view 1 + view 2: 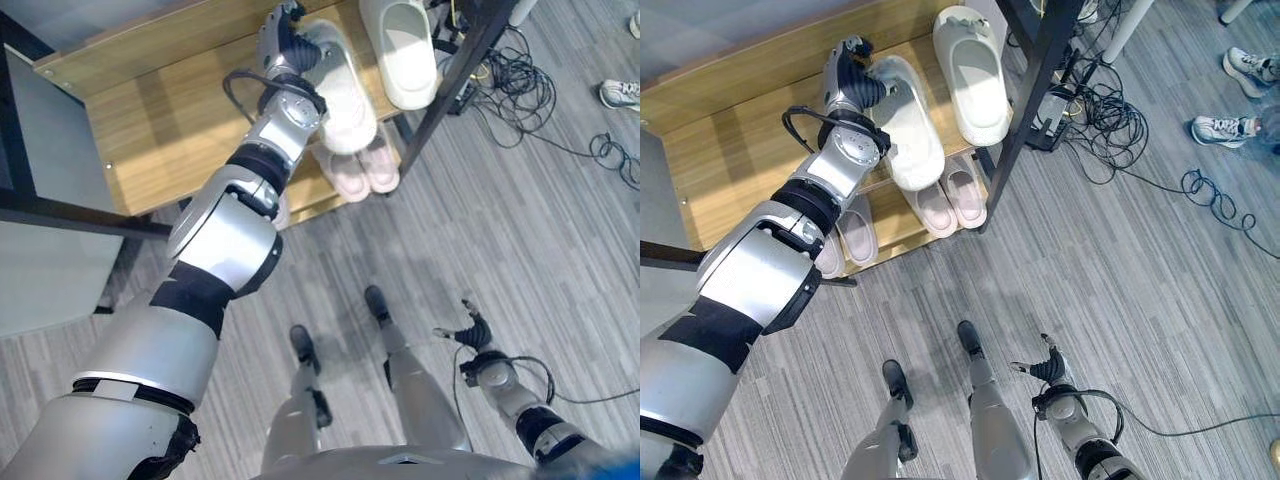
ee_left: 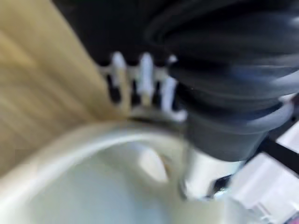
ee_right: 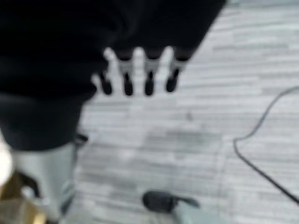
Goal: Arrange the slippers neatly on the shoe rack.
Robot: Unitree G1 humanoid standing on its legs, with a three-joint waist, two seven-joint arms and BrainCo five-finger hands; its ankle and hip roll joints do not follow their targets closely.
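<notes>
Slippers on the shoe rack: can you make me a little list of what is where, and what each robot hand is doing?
top shelf: two white slippers side by side on the wooden shoe rack
lower shelf: pink slippers
left hand: at the heel of the nearer white slipper, fingers opening at its rim
right hand: low over the grey floor, fingers straight, holding nothing
nearby: a person's shoes

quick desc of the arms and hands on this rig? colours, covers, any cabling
Both arms are silver-grey shells with black bands at the joints. The left hand and right hand each have a dark ribbed cover over the thumb base and palm side, with silver fingers ending in dark tips. A thin black cable loops out beside each wrist.
</notes>
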